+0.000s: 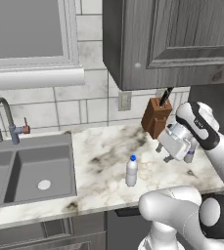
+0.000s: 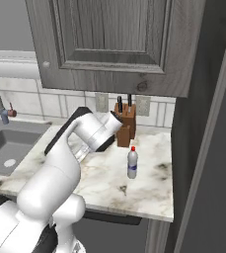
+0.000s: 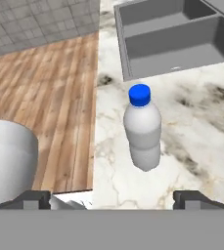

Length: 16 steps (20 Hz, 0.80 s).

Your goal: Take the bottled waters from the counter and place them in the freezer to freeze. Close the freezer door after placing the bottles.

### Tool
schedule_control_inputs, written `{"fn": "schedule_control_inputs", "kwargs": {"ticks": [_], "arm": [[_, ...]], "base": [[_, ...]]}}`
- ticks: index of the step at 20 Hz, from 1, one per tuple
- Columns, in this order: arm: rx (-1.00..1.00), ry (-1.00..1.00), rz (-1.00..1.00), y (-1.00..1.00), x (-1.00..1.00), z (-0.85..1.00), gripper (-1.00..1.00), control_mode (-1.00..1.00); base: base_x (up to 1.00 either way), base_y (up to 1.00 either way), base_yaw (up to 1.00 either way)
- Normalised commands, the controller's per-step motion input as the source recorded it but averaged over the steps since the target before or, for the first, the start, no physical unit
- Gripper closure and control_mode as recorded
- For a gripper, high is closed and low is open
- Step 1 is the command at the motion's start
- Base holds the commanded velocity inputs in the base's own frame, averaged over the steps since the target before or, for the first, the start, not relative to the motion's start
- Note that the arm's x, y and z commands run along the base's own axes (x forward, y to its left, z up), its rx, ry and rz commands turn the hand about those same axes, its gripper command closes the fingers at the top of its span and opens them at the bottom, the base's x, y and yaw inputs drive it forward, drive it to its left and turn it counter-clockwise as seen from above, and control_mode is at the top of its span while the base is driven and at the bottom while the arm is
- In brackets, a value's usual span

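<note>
Your gripper [image 3: 112, 197] hangs with its jaws spread wide and nothing between them, above the marble surface [image 1: 103, 156]. The blue-capped bottle [image 1: 131, 171] stands upright on that surface, between the sink [image 1: 25, 171] and the knife block [image 1: 156, 117], apart from the fingertips [image 3: 35, 197]. The red-capped bottle [image 2: 132, 163] stands upright just in front of the knife block.

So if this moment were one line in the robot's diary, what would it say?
gripper: open, holding nothing | blue-capped bottle: upright on counter, ahead of gripper | red-capped bottle: upright on counter
</note>
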Motion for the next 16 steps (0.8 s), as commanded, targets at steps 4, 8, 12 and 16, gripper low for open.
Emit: {"fn": "schedule_control_inputs", "kwargs": {"ticks": [4,8,12,16], "arm": [[0.14,0.00,0.16,0.12,0.09,-0.06,-1.00,-1.00],[0.11,0.00,0.13,0.11,0.20,-0.07,-1.00,-1.00],[0.22,-0.08,0.02,0.03,0.05,-0.13,-1.00,-1.00],[0.22,-0.11,0.00,0.05,0.00,-0.13,-1.00,-1.00]], "base": [[0.00,0.00,0.00],[0.00,0.00,0.00],[0.00,0.00,0.00],[0.00,0.00,0.00]]}}
